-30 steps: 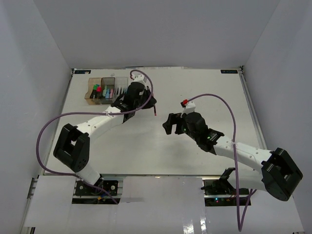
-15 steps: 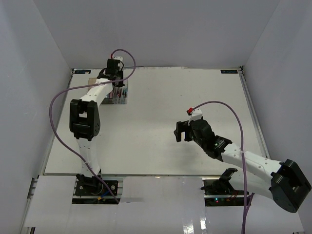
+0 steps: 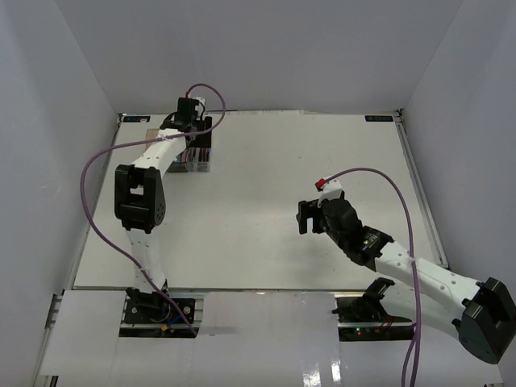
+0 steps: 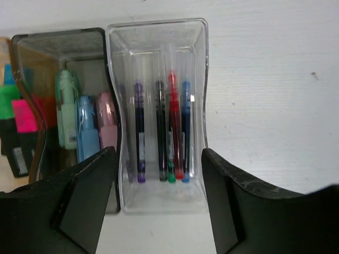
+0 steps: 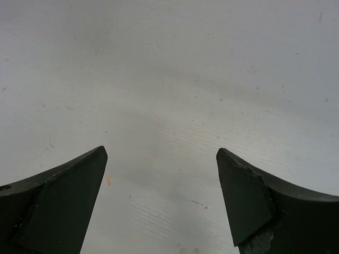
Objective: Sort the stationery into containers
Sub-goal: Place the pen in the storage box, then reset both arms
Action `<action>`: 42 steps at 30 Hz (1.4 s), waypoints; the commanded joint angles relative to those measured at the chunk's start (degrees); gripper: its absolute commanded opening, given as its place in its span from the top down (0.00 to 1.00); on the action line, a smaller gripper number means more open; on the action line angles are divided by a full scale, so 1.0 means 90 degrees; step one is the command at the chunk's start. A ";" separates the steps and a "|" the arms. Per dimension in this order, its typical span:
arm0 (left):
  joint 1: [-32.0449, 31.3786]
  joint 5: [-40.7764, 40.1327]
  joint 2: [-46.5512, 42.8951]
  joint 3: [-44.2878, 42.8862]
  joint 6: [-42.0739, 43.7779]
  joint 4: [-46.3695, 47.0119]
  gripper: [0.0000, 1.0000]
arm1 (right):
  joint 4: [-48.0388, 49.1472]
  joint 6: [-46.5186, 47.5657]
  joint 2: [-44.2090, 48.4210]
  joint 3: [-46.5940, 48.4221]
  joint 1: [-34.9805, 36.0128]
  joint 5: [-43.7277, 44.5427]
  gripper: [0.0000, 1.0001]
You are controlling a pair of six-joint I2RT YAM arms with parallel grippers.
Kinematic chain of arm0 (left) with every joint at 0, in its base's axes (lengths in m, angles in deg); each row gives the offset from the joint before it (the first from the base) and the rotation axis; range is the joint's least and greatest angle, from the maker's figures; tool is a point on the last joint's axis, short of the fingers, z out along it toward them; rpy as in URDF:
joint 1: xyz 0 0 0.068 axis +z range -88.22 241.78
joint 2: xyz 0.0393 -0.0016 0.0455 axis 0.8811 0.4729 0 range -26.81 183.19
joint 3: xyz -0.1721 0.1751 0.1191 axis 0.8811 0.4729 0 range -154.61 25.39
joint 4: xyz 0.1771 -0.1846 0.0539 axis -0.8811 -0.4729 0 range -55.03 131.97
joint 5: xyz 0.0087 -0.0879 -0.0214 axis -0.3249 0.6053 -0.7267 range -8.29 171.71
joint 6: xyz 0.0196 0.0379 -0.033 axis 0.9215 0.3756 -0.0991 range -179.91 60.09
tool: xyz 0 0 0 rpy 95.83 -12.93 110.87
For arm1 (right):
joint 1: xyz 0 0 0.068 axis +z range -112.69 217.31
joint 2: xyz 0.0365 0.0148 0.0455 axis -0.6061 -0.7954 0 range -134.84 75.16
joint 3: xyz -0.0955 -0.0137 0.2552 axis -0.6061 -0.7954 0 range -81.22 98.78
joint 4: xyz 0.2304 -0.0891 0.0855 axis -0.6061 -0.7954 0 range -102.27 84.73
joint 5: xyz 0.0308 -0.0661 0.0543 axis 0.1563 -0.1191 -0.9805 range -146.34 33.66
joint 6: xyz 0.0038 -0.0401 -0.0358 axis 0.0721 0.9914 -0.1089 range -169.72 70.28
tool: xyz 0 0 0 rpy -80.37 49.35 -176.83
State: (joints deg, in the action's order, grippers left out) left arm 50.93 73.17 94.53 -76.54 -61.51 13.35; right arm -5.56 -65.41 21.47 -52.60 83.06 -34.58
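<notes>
Here the left fingers (image 4: 79, 206) stand parted, holding nothing, over the clear bin's (image 4: 156, 32) near end, close to the worktop's (image 3: 266, 161) far-left corner by the wall (image 3: 242, 56). Thin pens (image 4: 173, 127) lie inside it and pastel pieces (image 4: 85, 127) sit in the grey bin (image 4: 58, 39). The highlighters (image 4: 16, 116) and the amber bin (image 4: 4, 47) are cut off. The right fingers (image 5: 58, 196), spread wide, hover mid-worktop, well away from every edge.

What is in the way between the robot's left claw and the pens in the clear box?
Nothing that shows. The left gripper is open, right over the clear bin. The bin has no lid, and the pens lie side by side inside it with nothing on top of them.
</notes>
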 commanded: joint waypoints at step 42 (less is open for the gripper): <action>-0.0005 0.0070 -1.1236 0.7487 -0.2156 0.0006 0.02 | -0.2897 0.0785 0.4257 0.0833 -0.0026 0.2221 0.10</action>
State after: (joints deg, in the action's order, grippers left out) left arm 50.90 74.16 -6.64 -9.57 -80.57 11.87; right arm -32.43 -58.28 59.85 -44.67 82.91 -16.13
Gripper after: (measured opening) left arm 0.978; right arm 0.900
